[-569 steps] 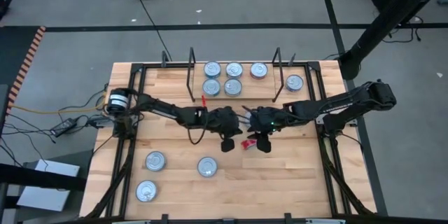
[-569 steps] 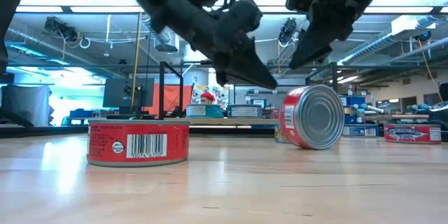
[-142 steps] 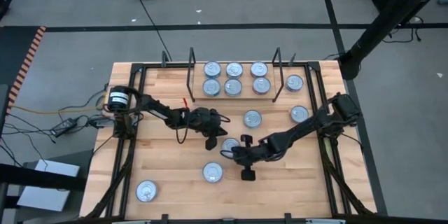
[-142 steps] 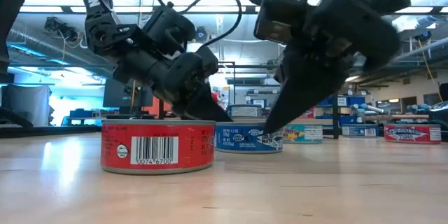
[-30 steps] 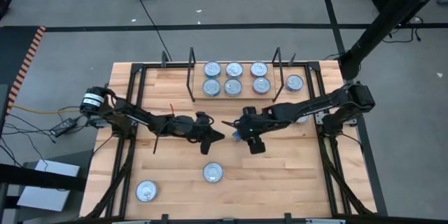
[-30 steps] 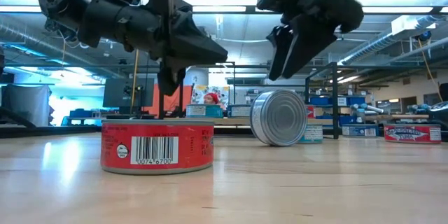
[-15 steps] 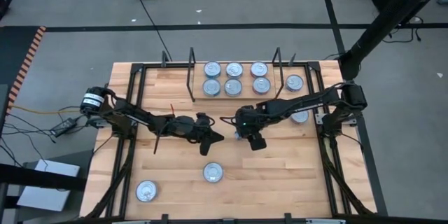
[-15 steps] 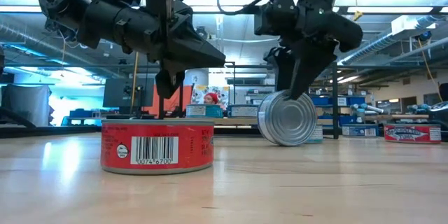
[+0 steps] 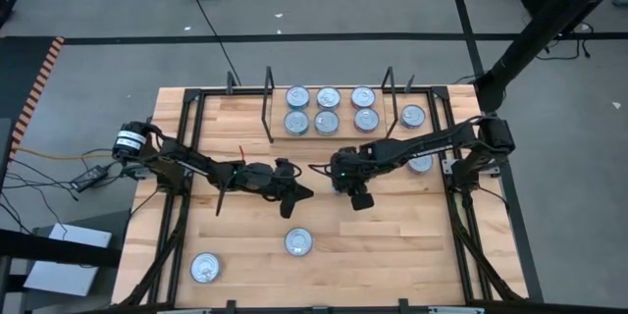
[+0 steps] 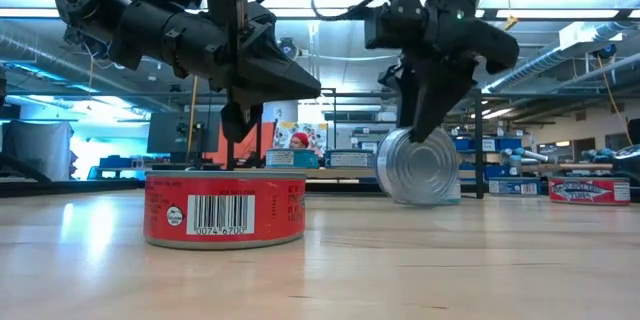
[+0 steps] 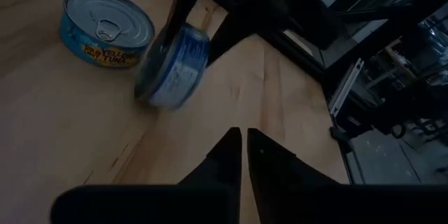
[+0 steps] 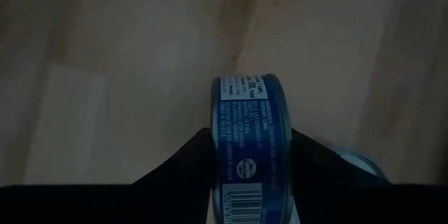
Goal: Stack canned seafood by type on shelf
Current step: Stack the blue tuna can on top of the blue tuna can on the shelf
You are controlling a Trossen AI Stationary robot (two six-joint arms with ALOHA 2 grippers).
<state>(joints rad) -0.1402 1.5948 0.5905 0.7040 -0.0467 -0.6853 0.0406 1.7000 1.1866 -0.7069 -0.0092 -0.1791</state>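
- Since a second ago my right gripper point(image 10: 425, 130) has dropped down over the blue can point(image 10: 418, 166) standing on its edge mid-table, and the can has scooted a bit to the side.
- From the right wrist, the fingers point(image 12: 183, 161) sit flat against both faces of the can point(image 12: 249, 143), so I'd call it grasped, or near enough.
- Left gripper point(image 11: 243, 147) is pinched shut on nothing, hovering just beside the action.
- Step in hand, I reckon: picking up the tipped blue can for the shelf point(image 9: 328, 135), where six cans already sit between the uprights.
- Next up: lift it, turn it flat, and land it on a matching tin.
- A red can point(image 10: 225, 208) and another can point(image 9: 205, 268) wait near the front.
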